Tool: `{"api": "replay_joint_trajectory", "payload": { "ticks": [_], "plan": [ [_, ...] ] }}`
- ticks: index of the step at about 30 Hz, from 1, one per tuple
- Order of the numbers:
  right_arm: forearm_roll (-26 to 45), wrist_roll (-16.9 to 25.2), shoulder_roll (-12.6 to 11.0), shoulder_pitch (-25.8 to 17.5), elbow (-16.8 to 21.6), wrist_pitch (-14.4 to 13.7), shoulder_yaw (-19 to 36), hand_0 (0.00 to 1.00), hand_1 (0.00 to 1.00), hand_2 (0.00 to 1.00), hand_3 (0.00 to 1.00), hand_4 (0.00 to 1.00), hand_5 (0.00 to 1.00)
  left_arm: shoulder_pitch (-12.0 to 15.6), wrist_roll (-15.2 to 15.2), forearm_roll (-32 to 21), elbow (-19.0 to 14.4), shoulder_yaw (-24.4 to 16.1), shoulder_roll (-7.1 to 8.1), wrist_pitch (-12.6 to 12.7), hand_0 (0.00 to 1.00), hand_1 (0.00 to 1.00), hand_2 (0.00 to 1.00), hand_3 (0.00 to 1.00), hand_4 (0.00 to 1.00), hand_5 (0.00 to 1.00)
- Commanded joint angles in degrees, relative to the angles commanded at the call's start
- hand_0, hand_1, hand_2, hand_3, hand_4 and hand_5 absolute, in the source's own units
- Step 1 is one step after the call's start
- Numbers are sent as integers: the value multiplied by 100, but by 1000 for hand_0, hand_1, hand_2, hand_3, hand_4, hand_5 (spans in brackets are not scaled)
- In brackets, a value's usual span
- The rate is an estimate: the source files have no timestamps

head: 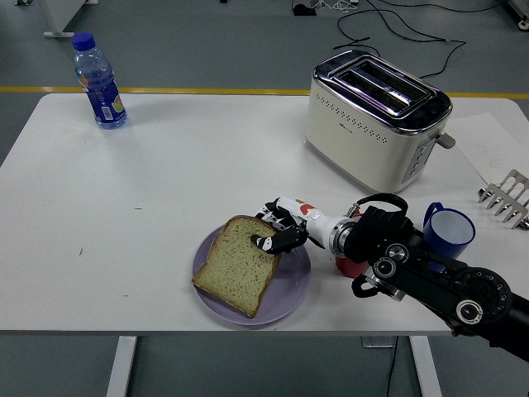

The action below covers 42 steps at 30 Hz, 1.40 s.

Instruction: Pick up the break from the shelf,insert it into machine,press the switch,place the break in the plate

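A slice of bread point(240, 265) lies nearly flat on the purple plate point(293, 285) near the table's front edge, its left corner over the plate's rim. My right hand point(277, 230) is shut on the bread's upper right corner, thumb on top. The cream and chrome toaster point(376, 116) stands at the back right with both slots empty. The shelf, a white rack point(506, 198), shows at the right edge. The left arm is out of view.
A water bottle point(99, 81) stands at the back left corner. A blue cup point(450, 227) and a red cup point(354, 265), partly hidden by my forearm, stand right of the plate. Cables lie on the floor behind the table.
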Motion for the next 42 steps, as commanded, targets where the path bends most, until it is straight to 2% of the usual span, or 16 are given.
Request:
{"api": "replay_joint_trajectory", "payload": {
  "ticks": [6,7,11,12,17,18,24,25,30,31,34,36,37,42],
  "plan": [
    [-370,62,37,27,-49,201,-18,314,422,495,536,530,50,-3,0,-4,0,6,-1,1,660,576,602,624,328,998],
    [-457,90,38,32,-51,243,-13,470,552,562,591,612,121,-4,-1,-5,0,10,1,0,660,575,601,624,329,998],
    [-688,162,38,48,-31,317,29,470,552,562,591,612,121,3,0,6,0,6,-1,-1,660,575,601,624,329,998],
    [-718,171,38,52,-26,323,37,584,625,630,664,664,168,5,-1,7,0,5,-1,-1,660,576,602,622,329,998],
    [-964,185,35,73,-12,418,71,584,625,630,664,664,168,18,4,31,0,-3,-4,-3,660,576,602,622,329,998],
    [-1045,183,34,66,-9,451,85,683,691,701,740,712,207,24,7,42,0,-8,-6,-3,660,576,602,623,329,998],
    [-1279,171,17,46,22,567,140,683,691,701,740,712,207,41,9,60,0,-19,-10,-4,660,576,602,623,329,998],
    [-1317,178,16,40,29,590,166,756,737,762,785,733,226,43,8,60,0,-20,-10,-4,660,576,602,623,329,998],
    [-1378,198,-4,28,49,590,225,756,737,762,785,733,226,43,0,26,0,19,-4,-7,660,576,602,623,329,998],
    [-1380,201,-8,26,53,584,234,849,805,847,838,744,242,42,-1,19,0,26,-3,-8,660,576,602,623,328,998],
    [-1376,215,-29,21,95,569,275,849,805,847,838,744,242,36,-7,-7,0,42,0,-8,660,576,602,623,328,998],
    [-1377,228,-52,19,153,555,327,849,805,847,838,744,242,31,-11,-24,0,53,3,-8,660,576,602,623,328,998],
    [-1382,237,-70,18,201,548,372,892,841,901,871,753,243,27,-12,-30,0,57,4,-8,660,576,602,623,329,998],
    [-1354,276,-170,-38,473,530,616,892,841,901,871,753,243,14,-16,-45,0,60,7,-7,660,576,602,623,329,998]
  ]
}}
